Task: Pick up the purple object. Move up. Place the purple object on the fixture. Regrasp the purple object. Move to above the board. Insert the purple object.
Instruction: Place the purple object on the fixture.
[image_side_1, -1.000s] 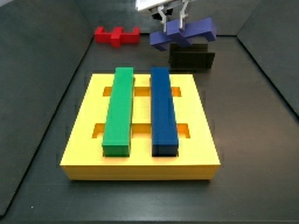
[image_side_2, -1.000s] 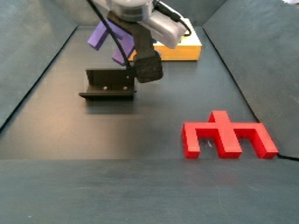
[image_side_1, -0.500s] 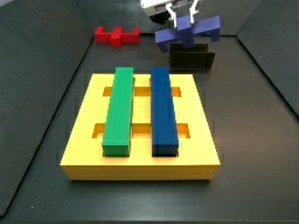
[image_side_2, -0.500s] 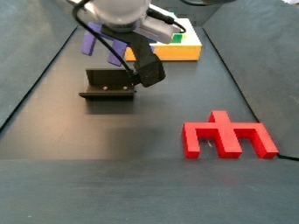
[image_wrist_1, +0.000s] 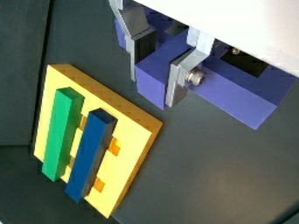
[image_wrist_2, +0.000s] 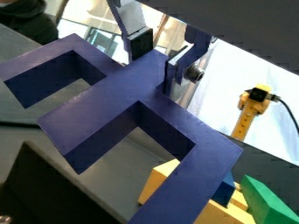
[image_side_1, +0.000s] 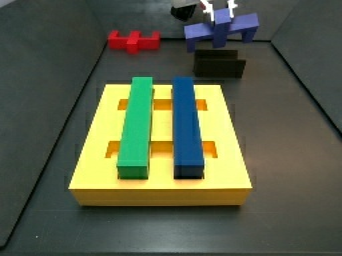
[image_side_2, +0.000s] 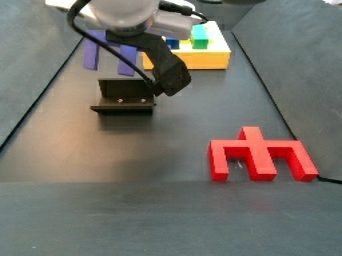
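My gripper is shut on the purple object and holds it in the air above the black fixture, apart from it. In a side view the purple object hangs above the fixture. In both wrist views the silver fingers clamp the purple block. The yellow board lies in front with its green bar and blue bar; it also shows in a wrist view.
A red E-shaped block lies at the back, beside the fixture; in a side view it lies on the dark floor. Dark side walls bound the floor.
My gripper has risen a little with the purple object and turned it; the object now sits higher above the fixture. Board, fixture and red block have not moved.
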